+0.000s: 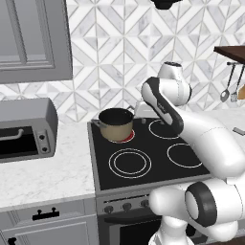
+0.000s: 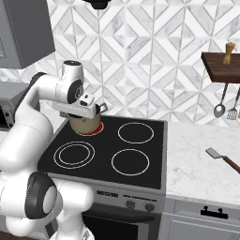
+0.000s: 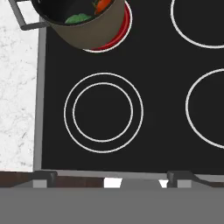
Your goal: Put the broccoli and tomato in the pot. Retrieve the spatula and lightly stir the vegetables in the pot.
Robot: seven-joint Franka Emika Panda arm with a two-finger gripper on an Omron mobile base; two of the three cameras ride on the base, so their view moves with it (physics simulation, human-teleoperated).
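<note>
Hand view shows broccoli (image 3: 78, 19) and tomato (image 3: 102, 5) already in the pot (image 3: 87, 30), so the spread, empty end effector (image 3: 112, 177) should approach the spatula (image 2: 224, 159) handle squarely.

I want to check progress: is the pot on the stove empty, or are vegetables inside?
Not empty. In the hand view, the pot holds the green broccoli and the red tomato.
</note>
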